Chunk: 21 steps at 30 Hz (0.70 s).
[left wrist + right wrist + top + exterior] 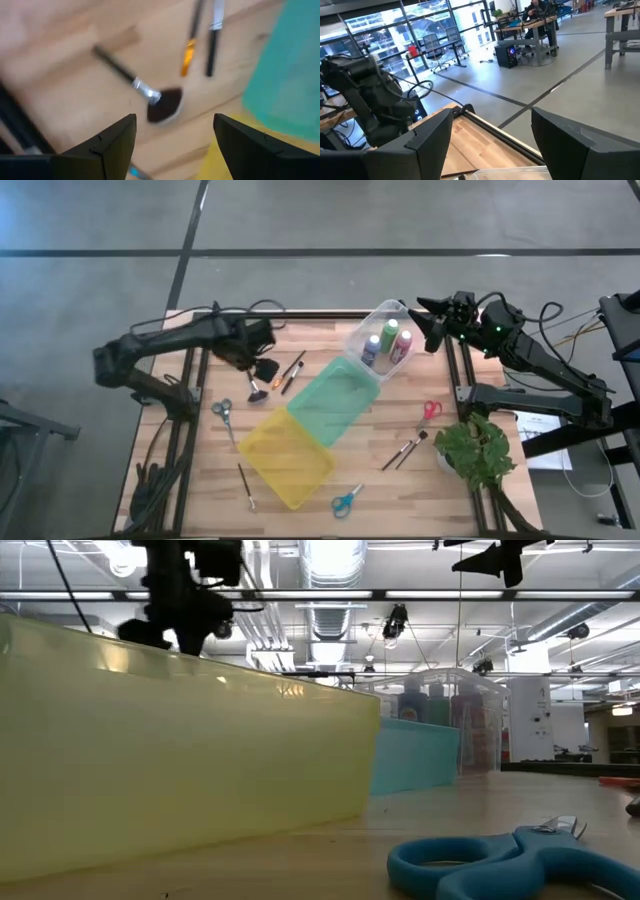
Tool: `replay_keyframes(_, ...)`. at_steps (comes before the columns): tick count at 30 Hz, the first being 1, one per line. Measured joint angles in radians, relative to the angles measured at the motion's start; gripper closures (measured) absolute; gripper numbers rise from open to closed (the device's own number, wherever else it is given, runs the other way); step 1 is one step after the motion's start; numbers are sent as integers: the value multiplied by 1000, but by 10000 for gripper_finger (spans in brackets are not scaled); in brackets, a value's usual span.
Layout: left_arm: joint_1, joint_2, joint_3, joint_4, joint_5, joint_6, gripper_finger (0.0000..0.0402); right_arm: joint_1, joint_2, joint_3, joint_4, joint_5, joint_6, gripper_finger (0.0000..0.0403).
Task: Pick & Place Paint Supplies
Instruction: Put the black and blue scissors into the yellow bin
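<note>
A fan brush with a dark handle, a silver ferrule and a dark head lies flat on the wooden table. My left gripper hovers open above it, pointing down, at the far left. Two thin brushes lie beside it. The green, pink-red and blue-purple paint bottles stand in a clear bin. Grey scissors, red scissors and blue scissors lie on the table. My right gripper waits open and level at the far right.
A green bin and a yellow bin lie side by side mid-table. Two brushes and a leafy plant are at the near right. Another brush lies at the near left. Bare wood shows along the near edge.
</note>
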Motion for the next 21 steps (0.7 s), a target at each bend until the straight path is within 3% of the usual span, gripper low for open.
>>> replay_keyframes(5, 0, -73, -144, 3, 56, -241, 126, 0, 0, 0, 0, 0, 0, 139)
replay_keyframes(10, -31, -93, -264, 4, 205, -376, 126, 0, 0, 0, 0, -1, 3, 139)
replay_keyframes(16, -118, -93, -363, 17, 211, -527, 132, 0, 1, 0, -1, 0, 3, 139)
replay_keyframes(21, -179, -93, -402, 39, 214, -644, 177, 0, 1, 0, -1, -2, 3, 139)
